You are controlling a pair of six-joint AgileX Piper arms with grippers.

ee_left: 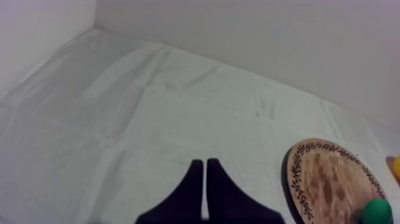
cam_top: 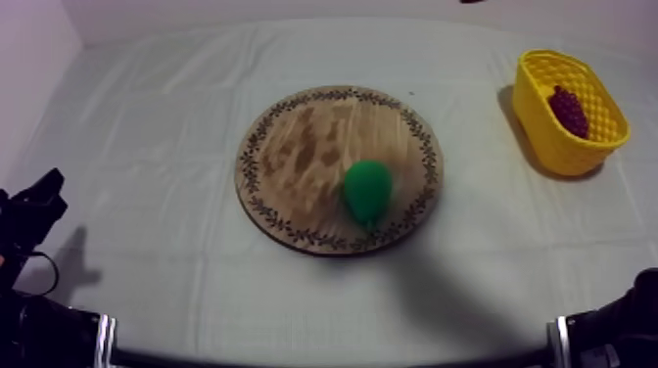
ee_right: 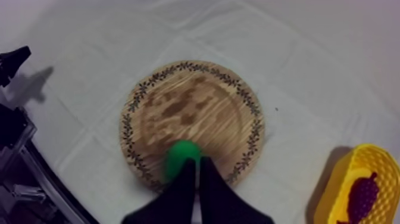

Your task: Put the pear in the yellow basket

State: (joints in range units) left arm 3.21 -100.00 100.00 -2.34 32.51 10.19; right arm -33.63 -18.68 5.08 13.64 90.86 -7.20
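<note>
Green pear [ee_right: 175, 156] on wooden board [ee_right: 190, 107], ahead of closed right pincer [ee_right: 194, 159].

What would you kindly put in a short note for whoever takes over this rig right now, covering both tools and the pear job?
Left tool: shut on nothing, parked well away from the wooden board.
Right tool: shut and empty, with its tips high above the table.
Pear: lies on the board, near the rim on the basket's side.
Yellow basket: at the table's right, with a bunch of grapes in it.
Done: nothing yet; the pear is not grasped.
Left: open the right tool, grip the pear, carry it over and drop it into the basket.
</note>
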